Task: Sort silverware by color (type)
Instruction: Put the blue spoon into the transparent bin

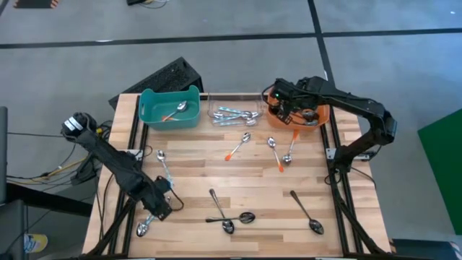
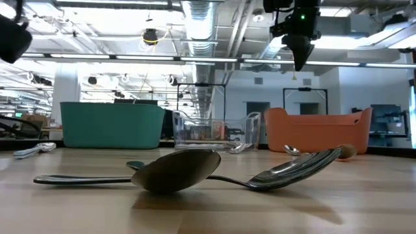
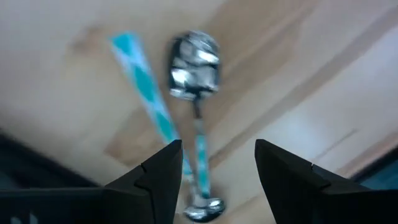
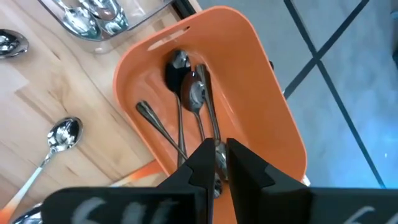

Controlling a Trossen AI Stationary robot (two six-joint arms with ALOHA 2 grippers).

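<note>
My left gripper (image 1: 160, 204) is open low over the table's near left part. In the left wrist view (image 3: 217, 171) its fingers stand on either side of two teal-handled spoons (image 3: 198, 93) lying flat on the wood and touch neither. My right gripper (image 1: 284, 108) is shut and empty, high over the orange bin (image 4: 261, 81). Several dark-handled spoons (image 4: 189, 93) lie in that bin. Orange-handled spoons (image 1: 238, 146) and dark-handled spoons (image 1: 227, 215) lie on the table.
The teal bin (image 1: 170, 108) at the back left holds one orange-handled spoon (image 1: 177, 112). The clear bin (image 1: 234, 114) in the middle holds teal-handled spoons. Another teal-handled spoon (image 1: 164, 166) lies farther back on the left. A dark spoon (image 1: 307, 211) lies near the right front.
</note>
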